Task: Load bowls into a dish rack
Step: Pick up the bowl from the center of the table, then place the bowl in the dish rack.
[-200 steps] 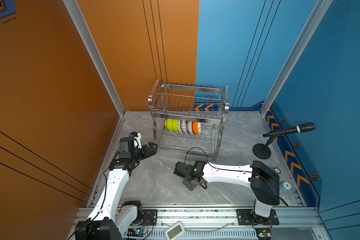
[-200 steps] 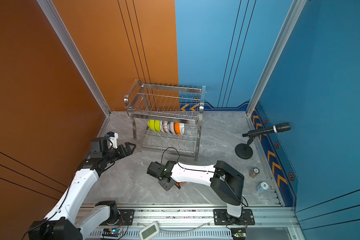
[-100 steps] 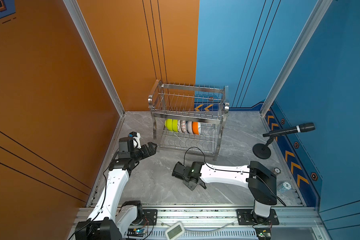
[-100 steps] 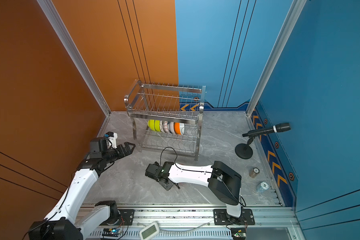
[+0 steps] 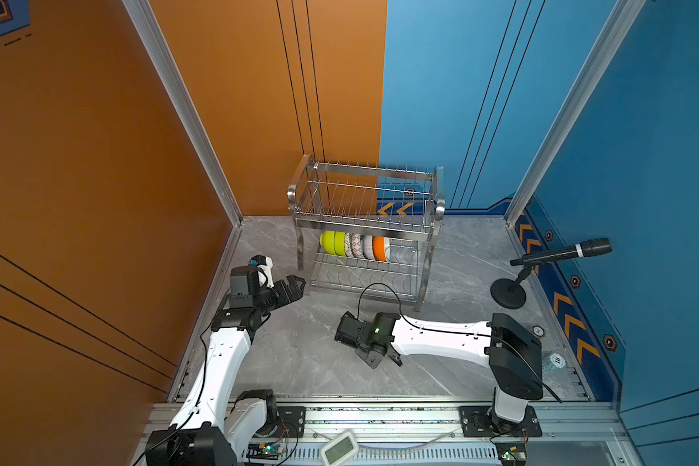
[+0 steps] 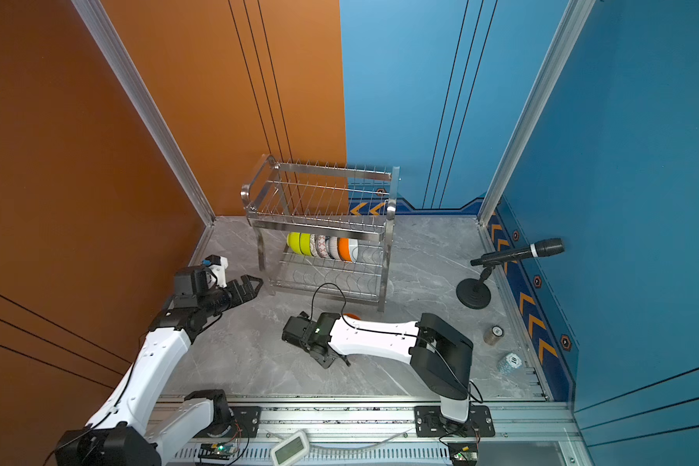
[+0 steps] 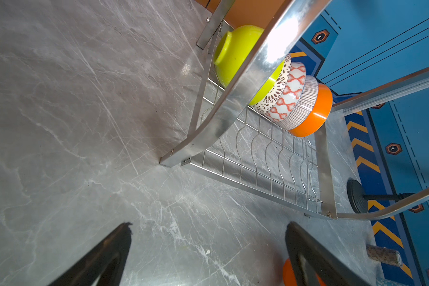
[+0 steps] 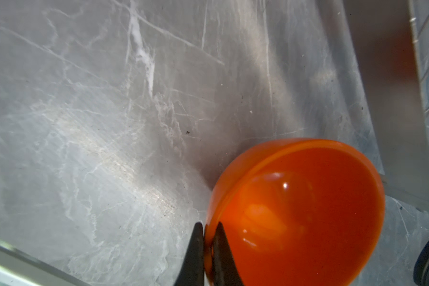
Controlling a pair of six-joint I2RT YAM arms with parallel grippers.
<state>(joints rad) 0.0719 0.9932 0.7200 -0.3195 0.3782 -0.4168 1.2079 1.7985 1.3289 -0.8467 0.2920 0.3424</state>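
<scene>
In both top views we are looking steeply down from high, sharing the whole tabletop (image 5: 307, 355) and dish rack (image 5: 360, 224). Left wrist camera is facing the rack nearby; right is sitting against the orange bowl (image 8: 307, 210).

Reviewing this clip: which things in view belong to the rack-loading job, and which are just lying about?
Job:
dish rack; row of bowls on its lower tier; orange bowl, rim pinched in the right pincer; left pincer, open, empty.

Lying about:
microphone on its stand; chip stacks by the blue wall; white gadget on the front rail.
</scene>
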